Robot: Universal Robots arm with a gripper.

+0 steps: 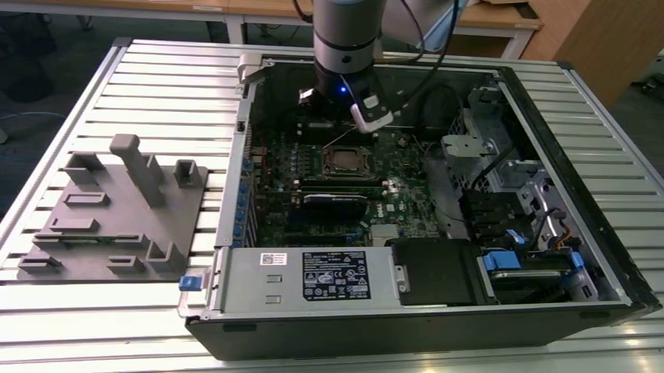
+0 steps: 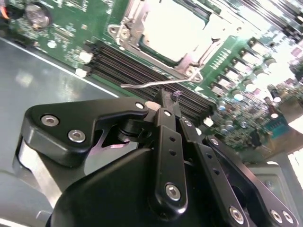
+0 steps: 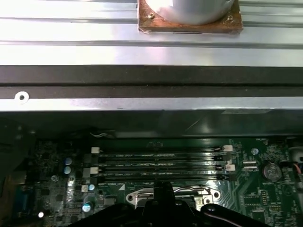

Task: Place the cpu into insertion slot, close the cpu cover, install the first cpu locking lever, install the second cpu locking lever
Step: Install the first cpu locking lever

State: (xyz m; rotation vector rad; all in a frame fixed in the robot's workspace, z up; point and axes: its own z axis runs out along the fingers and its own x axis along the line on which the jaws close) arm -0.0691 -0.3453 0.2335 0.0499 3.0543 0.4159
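Fingers (image 2: 163, 109) matte black, closed together, just beside thin bent wire lever (image 2: 151, 84)

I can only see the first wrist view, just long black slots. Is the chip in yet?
Observer: Yes. In the second wrist view the cpu lies under the flat cpu cover.
Child: Are the levers locked?
Observer: One thin wire lever stands raised, not tucked down, close to the pincer.
Child: What's beside the computer?
Observer: At the exterior view's left, a grey block tray lies on the slatted table.
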